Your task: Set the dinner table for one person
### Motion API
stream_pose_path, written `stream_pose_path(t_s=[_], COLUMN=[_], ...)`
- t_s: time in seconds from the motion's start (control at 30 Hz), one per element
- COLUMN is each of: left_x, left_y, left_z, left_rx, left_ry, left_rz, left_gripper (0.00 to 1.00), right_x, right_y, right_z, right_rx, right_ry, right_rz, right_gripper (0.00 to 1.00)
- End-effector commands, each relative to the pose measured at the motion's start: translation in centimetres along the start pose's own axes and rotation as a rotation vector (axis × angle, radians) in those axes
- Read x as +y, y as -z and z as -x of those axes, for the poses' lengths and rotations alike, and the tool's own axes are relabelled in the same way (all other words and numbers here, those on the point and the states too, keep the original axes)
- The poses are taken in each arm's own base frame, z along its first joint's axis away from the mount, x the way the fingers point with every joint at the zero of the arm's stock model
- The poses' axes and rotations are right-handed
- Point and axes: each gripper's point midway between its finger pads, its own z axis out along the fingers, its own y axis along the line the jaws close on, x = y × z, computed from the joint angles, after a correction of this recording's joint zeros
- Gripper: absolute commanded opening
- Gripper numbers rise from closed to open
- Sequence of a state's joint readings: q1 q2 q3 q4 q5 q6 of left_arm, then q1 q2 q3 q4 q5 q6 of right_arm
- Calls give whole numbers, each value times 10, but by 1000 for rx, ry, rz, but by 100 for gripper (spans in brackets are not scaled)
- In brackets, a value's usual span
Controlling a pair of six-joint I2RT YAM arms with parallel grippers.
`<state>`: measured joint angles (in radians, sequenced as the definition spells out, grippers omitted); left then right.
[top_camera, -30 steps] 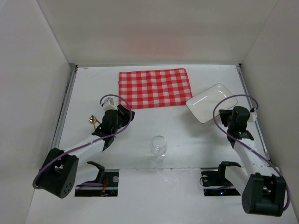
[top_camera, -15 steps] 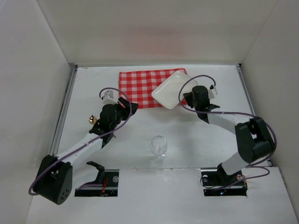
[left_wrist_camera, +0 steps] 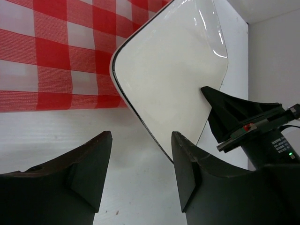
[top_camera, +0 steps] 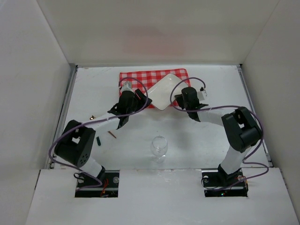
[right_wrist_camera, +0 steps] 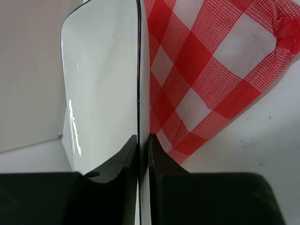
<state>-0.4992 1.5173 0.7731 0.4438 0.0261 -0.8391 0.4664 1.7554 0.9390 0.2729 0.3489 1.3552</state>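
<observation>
Plate (top_camera: pixel 165 90) pinched by rim in right tool (right_wrist_camera: pixel 142 142), held over checked cloth (top_camera: pixel 136 83) at far middle of counter (top_camera: pixel 201 136), which underlies everything. Left tool (left_wrist_camera: pixel 141 137) half open, empty, beside plate. Advice: lower flat, centre on cloth, then release.

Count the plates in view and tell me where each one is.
1. The white plate, pinched at its edge by the right claw, is over the right part of the checked cloth. No other seems hidden.
</observation>
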Motion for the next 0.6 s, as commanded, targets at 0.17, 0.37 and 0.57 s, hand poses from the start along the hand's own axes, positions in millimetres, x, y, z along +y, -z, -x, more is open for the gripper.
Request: stream_pose_path(t_s=[0.17, 0.37, 0.57], left_x=[-26, -37, -38], left_y=[-32, -50, -59], left_z=[6, 8, 4], left_rx=[-12, -12, 0], left_ry=[-5, 11, 14], left_rz=[-31, -43, -37], left_gripper=[45, 30, 13], right_x=[140, 134, 122], right_y=[33, 32, 27], right_z=[34, 28, 22], right_rx=[-56, -37, -27], right_ry=[-256, -260, -246], right_rz=[421, 413, 391], right_gripper=[0, 0, 0])
